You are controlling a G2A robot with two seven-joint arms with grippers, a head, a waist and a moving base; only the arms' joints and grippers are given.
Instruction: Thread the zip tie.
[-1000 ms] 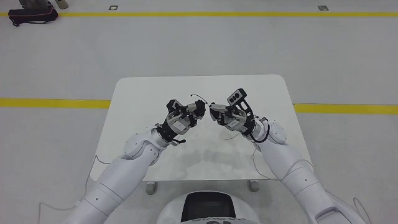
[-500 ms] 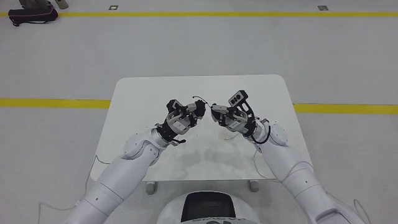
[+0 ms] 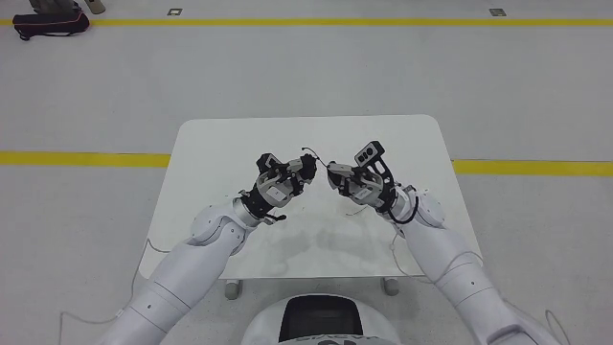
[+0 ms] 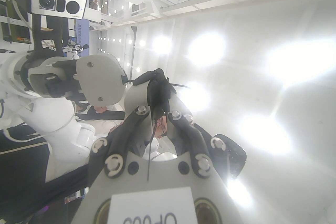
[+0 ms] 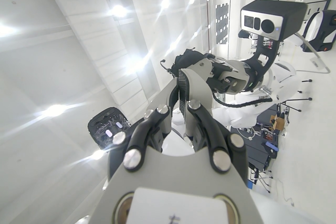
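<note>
Above the white table (image 3: 211,153) at mid-frame, the left claw (image 3: 306,166) and right claw (image 3: 332,172) sit tip to tip. The left claw pinches the thin black zip tie (image 3: 307,151), which pokes out at the frame's centre. The right claw's fingers are pressed together.

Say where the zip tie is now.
In the top view the zip tie is pinched in the left hand above the middle of the table, its other part gripped by the right hand close by.
</note>
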